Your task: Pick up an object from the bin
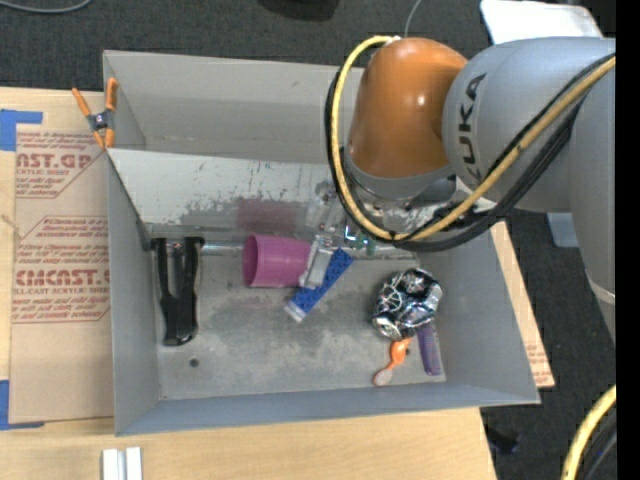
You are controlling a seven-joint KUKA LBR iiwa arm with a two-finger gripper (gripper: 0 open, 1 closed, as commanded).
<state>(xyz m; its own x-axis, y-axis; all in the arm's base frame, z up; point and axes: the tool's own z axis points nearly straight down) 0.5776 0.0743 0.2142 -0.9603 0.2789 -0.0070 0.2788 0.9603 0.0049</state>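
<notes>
My gripper (323, 240) reaches down from under the orange wrist cover in the middle of the bin. Its tip is right at the upper end of a long blue studded brick (324, 282), which lies tilted with a pale end toward the front left. I cannot make out whether the brick is gripped. A purple cup (272, 260) lies on its side just left of the gripper, touching or nearly touching the brick.
A black handled tool (178, 293) lies along the left wall. A crumpled black-and-white thing (407, 301) sits at the right, with a small orange piece (393, 358) and a short purple stick (430, 350) in front of it. The arm covers the bin's back right.
</notes>
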